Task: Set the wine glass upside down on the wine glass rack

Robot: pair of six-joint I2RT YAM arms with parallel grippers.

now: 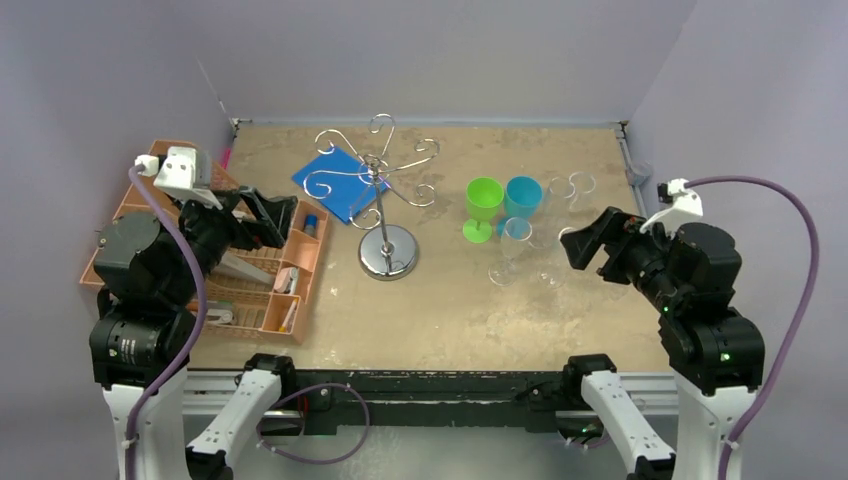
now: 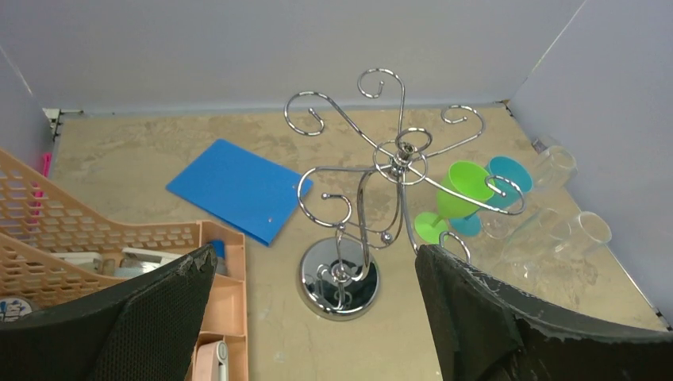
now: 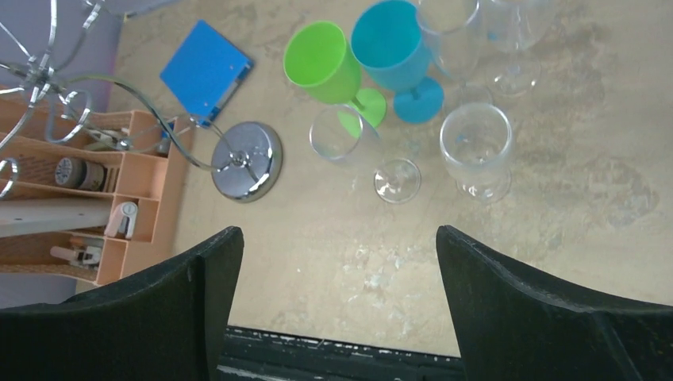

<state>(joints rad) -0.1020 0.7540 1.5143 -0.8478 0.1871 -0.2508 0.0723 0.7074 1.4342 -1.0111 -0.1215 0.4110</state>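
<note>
Between the wide-spread black fingers of the right gripper (image 3: pixel 335 238) nothing is held; it hangs above the bare table (image 1: pixel 450 310), pointed at a cluster of glassware. Nearest it stand two clear stemmed pieces, upright and apart: the wine glass (image 3: pixel 343 136) on the left and a second clear glass (image 3: pixel 474 147) to its right. Just behind them are a green goblet (image 3: pixel 325 62) and a blue goblet (image 3: pixel 389 40), side by side and seemingly touching at the bowls. Two more clear glasses (image 1: pixel 572 186) sit farther back, too faint to say whether they touch. On the other side of the table, the left gripper (image 1: pixel 268 216) is likewise spread and empty, hovering over the right part of an orange organiser tray (image 1: pixel 290 300). The wine glass rack (image 1: pixel 386 215) stands between the two arms on its round shiny base, its scrolled arms bare, well apart from the wine glass. A blue sheet (image 1: pixel 335 183) lies flat just behind and left of the rack.
</note>
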